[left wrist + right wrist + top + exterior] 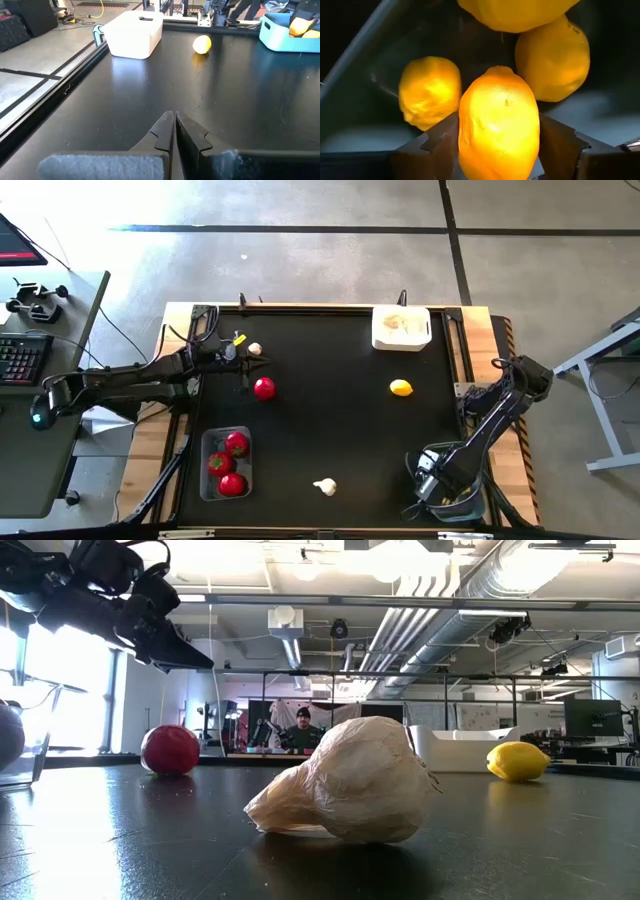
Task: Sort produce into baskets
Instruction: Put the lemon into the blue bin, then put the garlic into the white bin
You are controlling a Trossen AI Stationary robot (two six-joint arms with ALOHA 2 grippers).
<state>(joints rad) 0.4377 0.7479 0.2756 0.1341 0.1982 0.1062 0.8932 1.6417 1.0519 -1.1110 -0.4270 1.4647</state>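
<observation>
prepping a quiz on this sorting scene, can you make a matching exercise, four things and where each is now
Things:
1. garlic
2. tomato
3. lemon
4. left gripper

Places or states:
a. loose on the mat, nearest the white basket
b. shut, next to the lone red piece
c. loose, near the front edge of the table
d. loose, just beyond the clear basket

Pairs: 1-c, 2-d, 3-a, 4-b

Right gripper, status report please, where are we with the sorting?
Right gripper down in the blue-grey basket, lemon between its fingers. Left gripper shut, empty, over the mat. Loose: one lemon, one red piece, two garlic bulbs. Nothing blocking.
</observation>
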